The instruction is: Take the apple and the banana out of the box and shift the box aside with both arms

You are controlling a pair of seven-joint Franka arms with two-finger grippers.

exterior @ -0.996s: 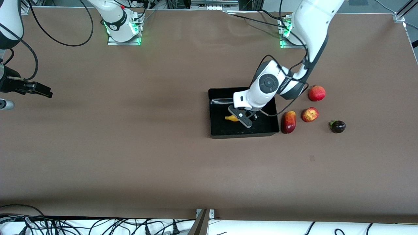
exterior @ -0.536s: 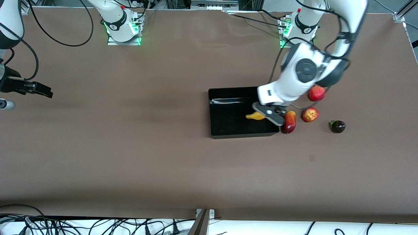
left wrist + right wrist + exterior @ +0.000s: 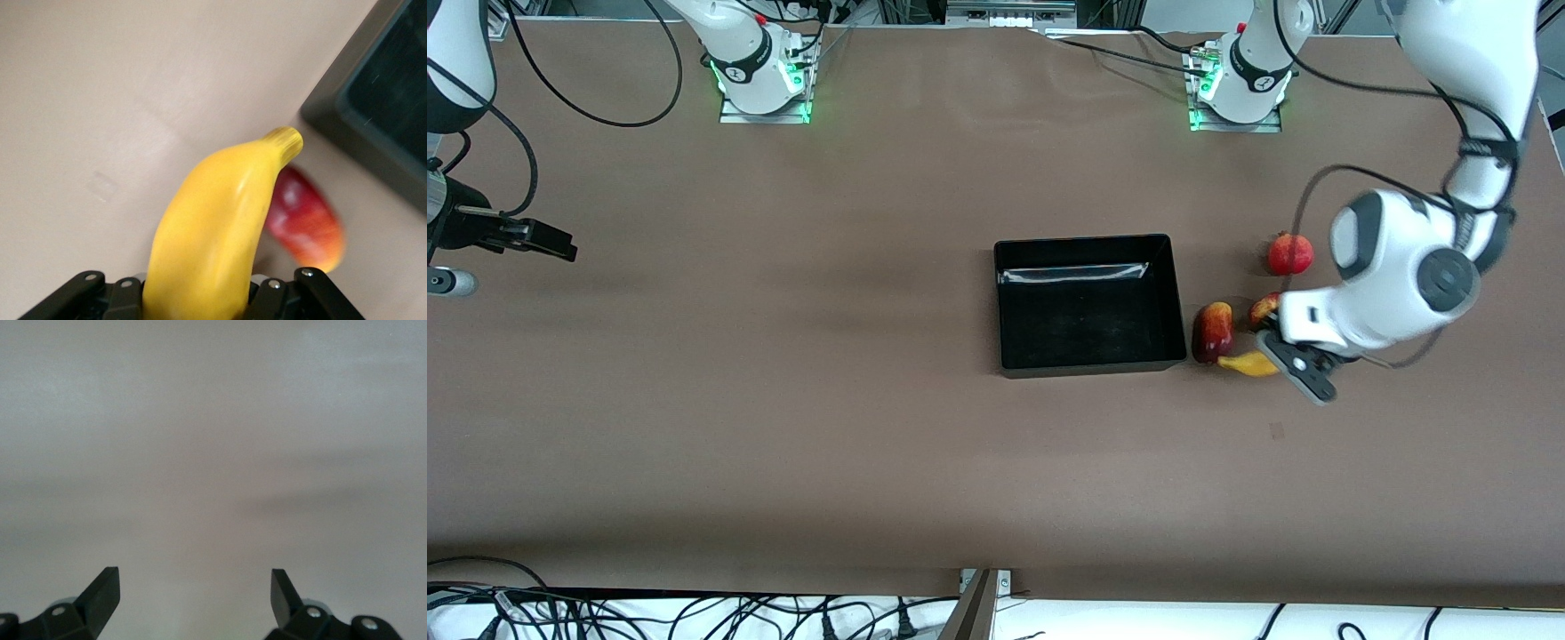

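Observation:
My left gripper (image 3: pixel 1294 366) is shut on the yellow banana (image 3: pixel 1249 364) and holds it low over the table, just outside the black box (image 3: pixel 1085 320), beside the dark-red mango (image 3: pixel 1212 332). In the left wrist view the banana (image 3: pixel 213 233) fills the jaws of the left gripper (image 3: pixel 197 297), with the mango (image 3: pixel 307 223) and a corner of the box (image 3: pixel 373 107) past it. The small red apple (image 3: pixel 1263 308) is partly hidden by the left arm. The box holds nothing. My right gripper (image 3: pixel 547 242) waits open at the right arm's end of the table, over bare table (image 3: pixel 193 587).
A round red pomegranate (image 3: pixel 1290 253) lies farther from the front camera than the apple. The left arm's wrist (image 3: pixel 1396 284) hangs over the table at the left arm's end. Cables run along the table's front edge.
My left gripper has carried the banana out of the box toward the left arm's end, now beside the mango. The dark fruit near the apple is now covered by the arm. The right arm barely moved.

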